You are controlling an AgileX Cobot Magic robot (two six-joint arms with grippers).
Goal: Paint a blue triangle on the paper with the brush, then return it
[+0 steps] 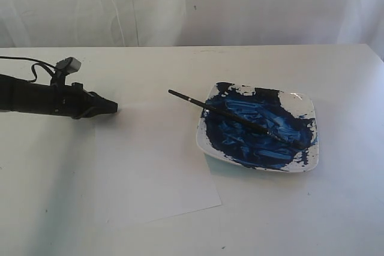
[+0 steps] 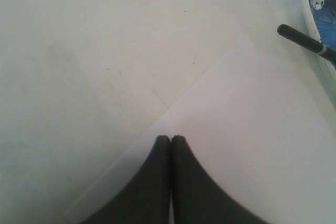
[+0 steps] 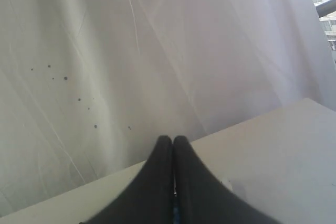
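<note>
Nearest the exterior camera we record the paper [image 1: 153, 166], a white sheet lying flat on the white table [image 1: 336, 208]. Its visible surface is plain white, with no blue stroke on it. In the left wrist view the same sheet [image 2: 252, 129] runs edge-on beneath the fingertips and is likewise unmarked.

Just beyond the paper's right side stands a square white dish [image 1: 303, 101], smeared over most of its face with blue paint. The brush [image 1: 228, 114] lies across this dish. Its tip end rests in the paint toward the dish's right half, and its black handle projects over the left rim, above the table near the paper's far right corner. No gripper touches it. The left wrist view shows the handle end [image 2: 304, 41] crossing the dish rim [image 2: 310, 10].

At about the same depth, on the left, the left gripper [image 1: 114, 108] points toward the dish, well apart from the brush. Its jaws are pressed together with nothing between them [image 2: 170, 139]. The tips lie at the paper's far left edge; we cannot tell whether they touch the sheet.

The right gripper [image 3: 172, 140] appears only in its own wrist view. Its jaws are closed and empty, and it faces the table's far edge.

Farthest back hangs a white curtain [image 1: 240, 4] with a few dark specks.
</note>
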